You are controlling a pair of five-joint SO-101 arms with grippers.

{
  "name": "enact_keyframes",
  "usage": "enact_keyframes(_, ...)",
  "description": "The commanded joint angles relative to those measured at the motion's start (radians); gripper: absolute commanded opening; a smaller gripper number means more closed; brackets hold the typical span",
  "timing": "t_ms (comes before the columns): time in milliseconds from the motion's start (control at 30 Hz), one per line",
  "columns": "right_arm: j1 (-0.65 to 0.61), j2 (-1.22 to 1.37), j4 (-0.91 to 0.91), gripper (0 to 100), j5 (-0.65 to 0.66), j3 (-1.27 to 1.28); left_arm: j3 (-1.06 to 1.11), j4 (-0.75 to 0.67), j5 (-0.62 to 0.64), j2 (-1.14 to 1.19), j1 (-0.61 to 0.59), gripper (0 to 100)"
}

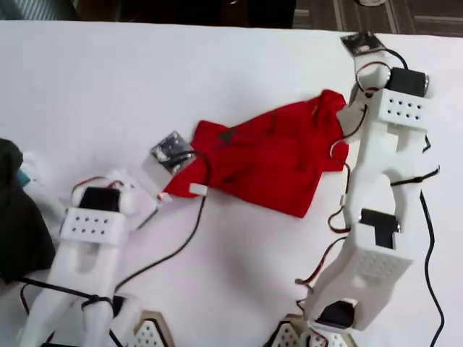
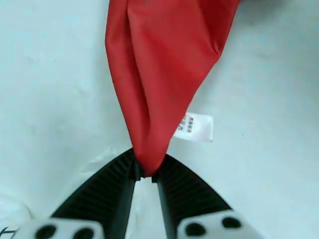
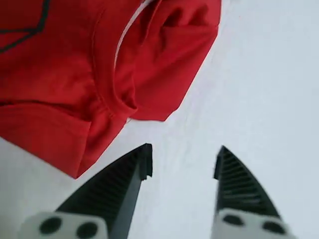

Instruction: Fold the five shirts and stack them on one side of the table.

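A red shirt (image 1: 268, 155) lies crumpled in the middle of the white table (image 1: 108, 87). My left gripper (image 2: 145, 175) is shut on a corner of the red shirt (image 2: 159, 74), beside its white care label (image 2: 197, 128); from above that corner sits at the shirt's left end near the left gripper (image 1: 176, 182). My right gripper (image 3: 182, 162) stands open just off the shirt's collar and sleeve (image 3: 109, 74), with bare table between its fingers. In the high view the right gripper (image 1: 352, 108) is at the shirt's right edge.
A dark garment (image 1: 18, 217) lies at the table's left edge next to the left arm. Cables (image 1: 177, 246) trail across the near part of the table. Open white tabletop stretches across the back and far left.
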Motion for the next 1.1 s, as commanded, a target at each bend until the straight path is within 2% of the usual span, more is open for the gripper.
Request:
enact_keyframes(0, -0.047, -0.099, 0.051, 8.2, -0.009, 0.104, 0.035, -0.075, 0.006, -0.005, -0.009, 2)
enact_keyframes(100, -0.102, -0.137, 0.038, 7.7, -0.014, 0.310, 0.077, -0.140, 0.006, -0.005, -0.009, 2)
enact_keyframes(167, -0.137, -0.162, -0.010, 11.4, -0.021, 0.439, 0.096, -0.175, 0.006, -0.005, -0.009, 2)
enact_keyframes(367, -0.166, -0.206, -0.265, 23.0, -0.069, 0.660, 0.122, -0.221, 0.008, -0.005, -0.009, 2)
enact_keyframes(467, -0.189, -0.186, -0.309, 22.9, -0.071, 0.689, 0.124, -0.219, 0.008, -0.005, -0.009, 2)
enact_keyframes(667, -0.271, -0.157, -0.401, 22.8, -0.164, 0.687, 0.127, -0.216, 0.008, -0.003, -0.005, 2)
enact_keyframes(800, -0.314, -0.136, -0.438, 17.7, -0.203, 0.687, 0.128, -0.213, 0.008, -0.003, -0.011, 2)
enact_keyframes(1067, -0.302, -0.074, -0.481, 15.5, -0.204, 0.686, 0.128, -0.213, 0.008, -0.003, -0.011, 2)
